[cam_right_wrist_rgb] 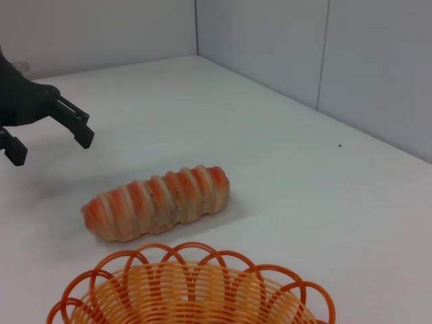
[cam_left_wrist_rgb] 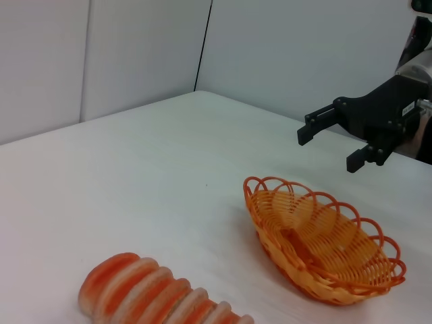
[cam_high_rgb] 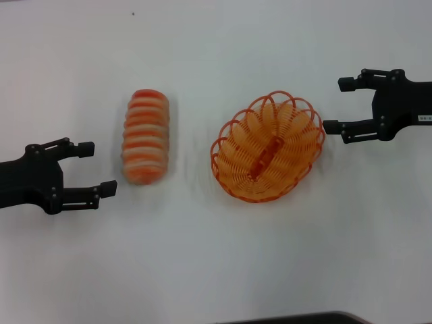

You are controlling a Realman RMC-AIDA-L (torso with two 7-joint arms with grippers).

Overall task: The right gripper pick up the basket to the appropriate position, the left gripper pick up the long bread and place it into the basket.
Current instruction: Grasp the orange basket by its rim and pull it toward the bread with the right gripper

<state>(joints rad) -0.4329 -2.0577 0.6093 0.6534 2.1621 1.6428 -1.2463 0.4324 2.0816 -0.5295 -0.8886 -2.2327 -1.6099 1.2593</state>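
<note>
Head view shows the right gripper [cam_high_rgb: 333,105], jaws spread, held still beside the basket [cam_high_rgb: 267,147] rim, while the left gripper [cam_high_rgb: 99,167], jaws spread, waits beside the long bread [cam_high_rgb: 145,136] on the worktop [cam_high_rgb: 216,256].

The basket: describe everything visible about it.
The basket is an oval dish of orange looped wire, plastic by its look, with a scalloped rim of open loops and a solid bar along its floor. It is empty, sits upright on the white table with its long axis set diagonally, and lies apart from the long bread on the robot's left. The open right gripper hovers just beside its rim; contact cannot be told.
</note>
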